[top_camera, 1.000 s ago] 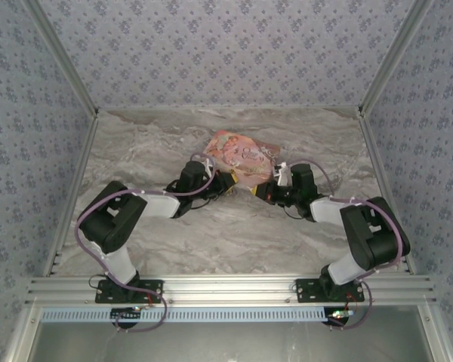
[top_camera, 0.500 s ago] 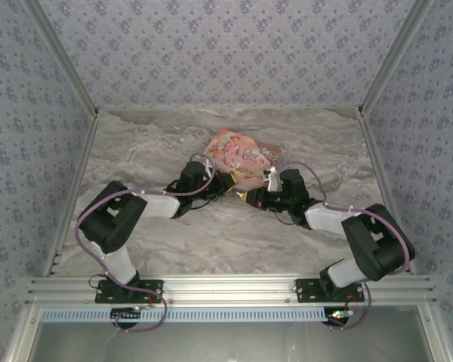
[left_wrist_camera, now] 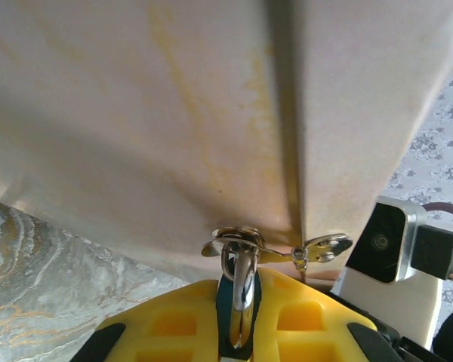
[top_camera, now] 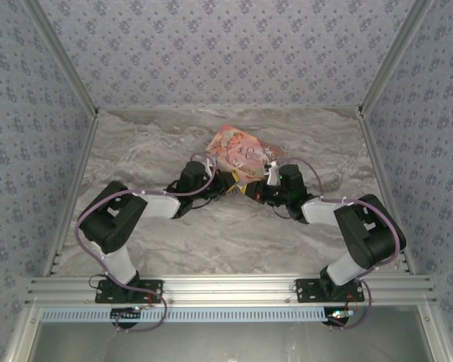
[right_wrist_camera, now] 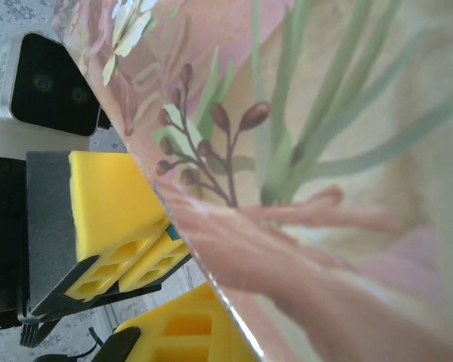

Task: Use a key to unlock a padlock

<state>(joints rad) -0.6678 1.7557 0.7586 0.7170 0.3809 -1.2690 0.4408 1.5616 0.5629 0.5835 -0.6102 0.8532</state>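
Observation:
The padlock is tiny, with a blue body and a silvery shackle hooked through the metal hasp of the pink illustrated box. My left gripper is shut on the padlock's body, its yellow fingers pressed against the box's lower edge. In the top view my left gripper meets my right gripper under the box's near corner. One yellow fingertip of the right gripper shows below the box; its jaws are shut. The key is hidden.
The box's pale underside looms close over the left wrist camera, and its flowered face over the right. The right wrist camera housing sits just right of the hasp. Marble tabletop lies around both arms, with patterned walls behind.
My right arm has swung left, bringing its gripper in close to the left gripper at the box's corner. The left arm has held still, and the box has shifted slightly.

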